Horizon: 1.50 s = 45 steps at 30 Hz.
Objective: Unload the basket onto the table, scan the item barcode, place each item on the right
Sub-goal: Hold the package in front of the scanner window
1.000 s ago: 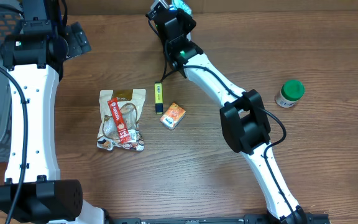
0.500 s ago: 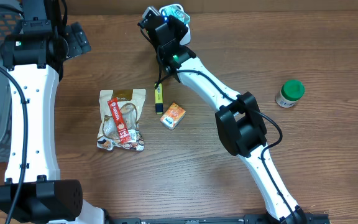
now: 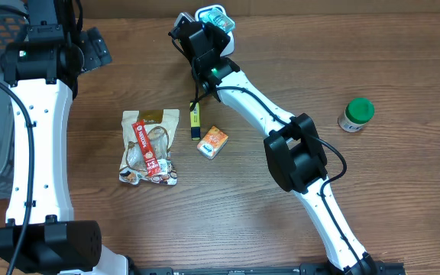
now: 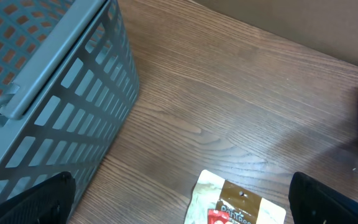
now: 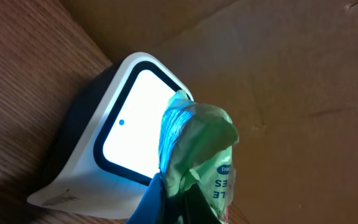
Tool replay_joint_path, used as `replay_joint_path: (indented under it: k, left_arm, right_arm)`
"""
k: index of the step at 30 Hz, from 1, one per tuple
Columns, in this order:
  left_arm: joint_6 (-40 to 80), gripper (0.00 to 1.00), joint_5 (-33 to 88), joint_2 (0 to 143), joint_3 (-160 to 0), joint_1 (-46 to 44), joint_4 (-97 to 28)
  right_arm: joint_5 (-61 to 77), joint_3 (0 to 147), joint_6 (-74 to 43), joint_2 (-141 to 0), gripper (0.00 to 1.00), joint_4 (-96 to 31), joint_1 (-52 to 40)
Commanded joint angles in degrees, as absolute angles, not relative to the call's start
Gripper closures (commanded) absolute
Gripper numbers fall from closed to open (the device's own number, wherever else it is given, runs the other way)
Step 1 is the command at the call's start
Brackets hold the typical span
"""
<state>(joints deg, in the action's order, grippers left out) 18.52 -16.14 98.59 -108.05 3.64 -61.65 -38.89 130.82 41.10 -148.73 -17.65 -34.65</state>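
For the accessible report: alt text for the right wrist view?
A crumpled green packet, pinched in the right gripper at the bottom edge, is held right in front of the glowing white window of a barcode scanner. The scanner sits on a wooden table against brown cardboard.

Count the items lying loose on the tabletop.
4. Snack bag left of centre; yellow stick just right of it; orange box by the stick's lower end; green-lidded jar far right. The basket may hide more.
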Motion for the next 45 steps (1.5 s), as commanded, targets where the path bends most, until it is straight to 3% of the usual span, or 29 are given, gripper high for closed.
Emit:
replay_joint_path:
  k: [1,10,26,45]
  left_arm:
    - [19.3,0.00,-16.9,99.1,-108.5,3.6,-61.5]
    - [19.3,0.00,-16.9,99.1,-108.5,3.6,-61.5]
    - [19.3,0.00,-16.9,99.1,-108.5,3.6,-61.5]
    - [19.3,0.00,-16.9,99.1,-108.5,3.6,-61.5]
  right_arm:
    - [-36.9,132.0,40.5,-148.6,0.96,-19.2,-35.2]
    - [-30.3,132.0,40.6,-148.6,0.96,-25.7,-35.3]
    - [-30.6,132.0,46.4,-148.6,0.96,-18.5,-35.5]
    - [-25.3,132.0,46.3,-148.6,0.96,-23.9,-35.6]
